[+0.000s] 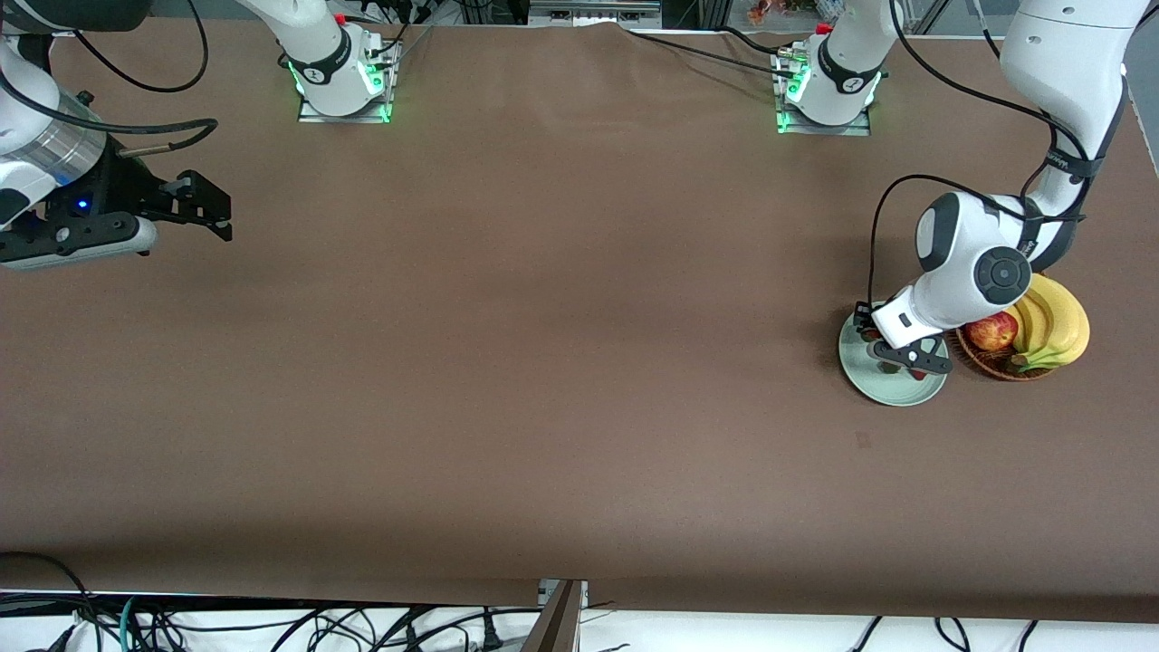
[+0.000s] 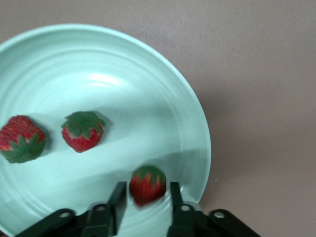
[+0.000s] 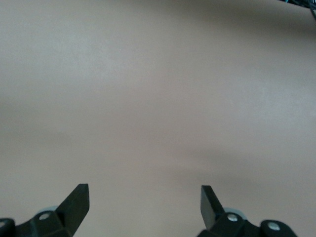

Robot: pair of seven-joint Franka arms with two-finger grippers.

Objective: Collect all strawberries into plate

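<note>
Left end effector spread around a strawberry over plate beside fruit basket; right end effector spread, idle.

Glossy white arms carry grey joint caps, black cables, green-lit bases, and a black left claw and right claw.
</note>
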